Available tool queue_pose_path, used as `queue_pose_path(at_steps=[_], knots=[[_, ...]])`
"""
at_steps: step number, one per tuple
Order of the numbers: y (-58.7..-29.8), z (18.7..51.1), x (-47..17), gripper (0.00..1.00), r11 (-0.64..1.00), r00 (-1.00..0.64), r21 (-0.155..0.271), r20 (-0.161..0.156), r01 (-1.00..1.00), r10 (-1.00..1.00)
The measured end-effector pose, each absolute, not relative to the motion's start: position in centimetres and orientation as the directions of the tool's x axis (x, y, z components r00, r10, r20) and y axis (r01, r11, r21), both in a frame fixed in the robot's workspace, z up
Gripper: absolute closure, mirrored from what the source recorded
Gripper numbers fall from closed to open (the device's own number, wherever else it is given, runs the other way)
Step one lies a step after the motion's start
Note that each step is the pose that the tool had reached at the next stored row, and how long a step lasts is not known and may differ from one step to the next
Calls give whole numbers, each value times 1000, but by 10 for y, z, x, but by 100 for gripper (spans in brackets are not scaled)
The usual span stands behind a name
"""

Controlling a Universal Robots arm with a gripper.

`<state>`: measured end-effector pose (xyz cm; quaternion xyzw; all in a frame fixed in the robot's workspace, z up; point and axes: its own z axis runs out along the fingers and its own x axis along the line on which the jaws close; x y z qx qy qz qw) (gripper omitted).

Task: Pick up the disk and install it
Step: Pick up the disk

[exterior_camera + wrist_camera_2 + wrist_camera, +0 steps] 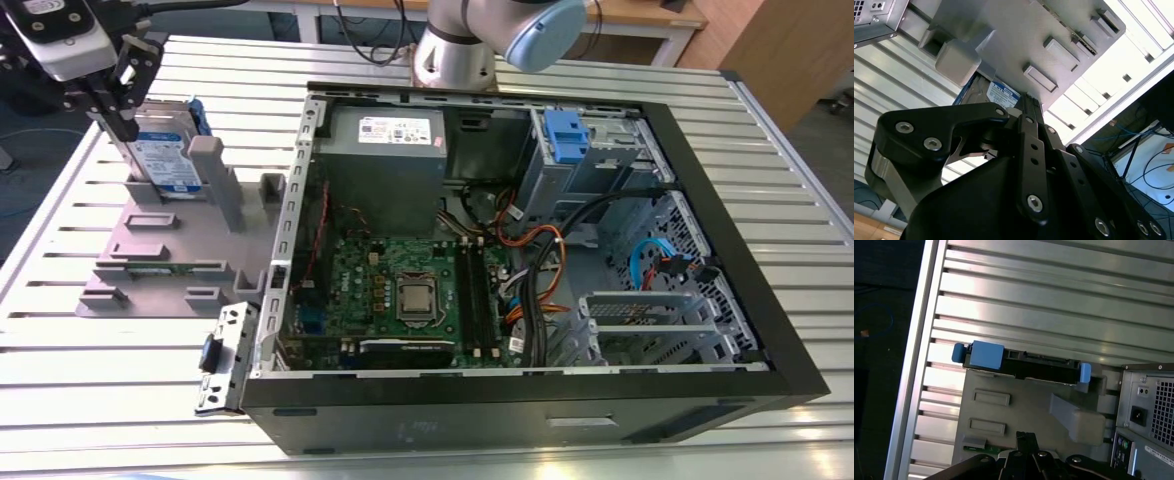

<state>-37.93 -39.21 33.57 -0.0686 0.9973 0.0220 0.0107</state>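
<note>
At the exterior view's upper left, we see the gripper (pixel 118 108) close over the disk (pixel 168 158), jaws pressed together and empty, disk upright in the grey stand (pixel 154 245) beside the open computer case (pixel 751 300)

We find the gripper (pixel 118 120) at the exterior view's far left, hanging straight down, its black fingers (pixel 1026 440) pressed together. The arm (pixel 461 45) rises at the far middle, a silver column with a blue-capped joint.
</note>
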Motion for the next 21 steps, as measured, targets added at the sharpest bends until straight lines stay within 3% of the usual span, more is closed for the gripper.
queue_pose_path(at_steps=[21], knots=[[-392, 336, -379, 89, 985, -986, 40, -24, -165, -164]])
